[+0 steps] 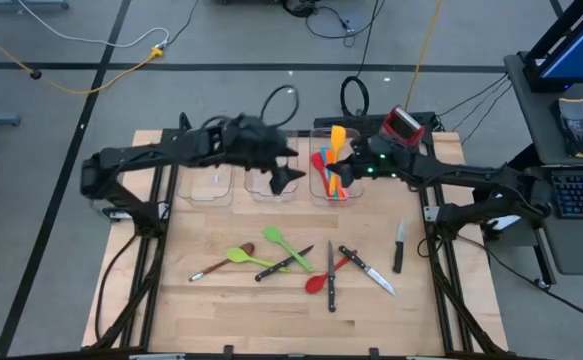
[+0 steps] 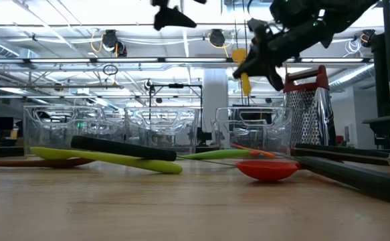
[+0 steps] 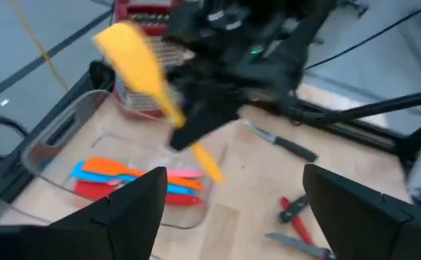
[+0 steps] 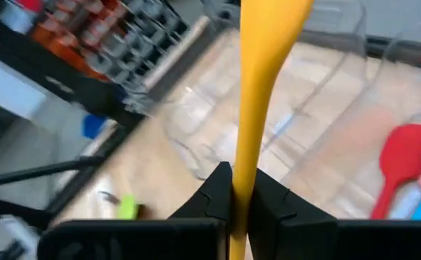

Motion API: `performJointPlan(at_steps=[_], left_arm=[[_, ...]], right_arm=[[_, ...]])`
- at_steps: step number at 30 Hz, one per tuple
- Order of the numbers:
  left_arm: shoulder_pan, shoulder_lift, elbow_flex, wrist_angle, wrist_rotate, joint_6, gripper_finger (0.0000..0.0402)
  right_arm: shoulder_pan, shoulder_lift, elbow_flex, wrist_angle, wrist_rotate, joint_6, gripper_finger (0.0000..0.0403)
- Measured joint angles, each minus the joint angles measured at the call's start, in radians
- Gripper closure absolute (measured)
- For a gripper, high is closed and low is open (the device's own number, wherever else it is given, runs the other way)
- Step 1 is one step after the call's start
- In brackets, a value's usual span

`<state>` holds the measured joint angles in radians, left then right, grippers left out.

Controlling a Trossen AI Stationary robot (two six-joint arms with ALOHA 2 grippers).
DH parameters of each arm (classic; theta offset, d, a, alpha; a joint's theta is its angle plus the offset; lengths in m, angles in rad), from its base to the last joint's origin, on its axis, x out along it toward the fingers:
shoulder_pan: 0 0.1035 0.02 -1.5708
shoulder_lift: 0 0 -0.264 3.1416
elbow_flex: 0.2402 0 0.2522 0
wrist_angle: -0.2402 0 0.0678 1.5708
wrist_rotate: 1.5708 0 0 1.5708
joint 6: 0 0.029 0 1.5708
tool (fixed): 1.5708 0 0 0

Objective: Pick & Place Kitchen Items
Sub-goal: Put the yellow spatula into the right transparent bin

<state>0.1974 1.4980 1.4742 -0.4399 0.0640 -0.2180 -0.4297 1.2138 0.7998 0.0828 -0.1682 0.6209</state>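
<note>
Two grippers aloft: right gripper [image 4: 232,193] clamped on yellow plastic spatula [image 1: 338,137] above rightmost clear plastic bin [image 1: 314,192], twelve o'clock on table; left gripper [image 1: 293,175] agape, empty. Risk: thin handle pivoting, catching bin rim.

Grey floor [image 1: 71,110], bright ceiling lights [image 2: 61,13]

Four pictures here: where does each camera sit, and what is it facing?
High: overhead, looking down on table, both arms.
Low: table height, facing across at bins, red spoon; arms overhead.
Left wrist: on left arm, its open tool facing the right arm.
Right wrist: on right arm, its tool shut on the yellow spatula.
Shared: all four show that spatula.
</note>
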Motion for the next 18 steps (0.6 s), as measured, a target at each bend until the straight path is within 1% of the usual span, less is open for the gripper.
performJointPlan(at_steps=[3,5,7,8,12,15,18], left_arm=[[-0.042,-0.100,-0.155,0.119,-0.033,-0.053,0.0083],[-0.068,-0.165,-0.245,0.127,-0.061,-0.073,0.0087],[-0.084,-0.232,-0.312,0.184,-0.101,-0.077,0.0090],[-0.089,-0.269,-0.345,0.169,-0.123,-0.079,0.0091],[-0.091,-0.376,-0.437,0.205,-0.190,-0.074,0.0088],[-0.090,-0.440,-0.489,0.233,-0.196,-0.061,0.0081],[-0.088,-0.495,-0.529,0.226,-0.199,-0.046,0.0075]], right_arm=[[-0.010,0.050,0.016,-0.033,0.046,-0.040,0.0393],[-0.017,0.075,0.025,-0.052,0.067,-0.055,0.0393],[-0.035,0.100,0.036,-0.068,0.074,-0.054,0.0393],[-0.041,0.109,0.036,-0.091,0.082,-0.052,0.0393],[-0.062,0.169,0.044,-0.123,0.093,-0.040,0.0393],[-0.073,0.223,0.045,-0.105,0.093,-0.007,0.0393],[-0.077,0.271,0.043,-0.108,0.095,0.014,0.0393]])
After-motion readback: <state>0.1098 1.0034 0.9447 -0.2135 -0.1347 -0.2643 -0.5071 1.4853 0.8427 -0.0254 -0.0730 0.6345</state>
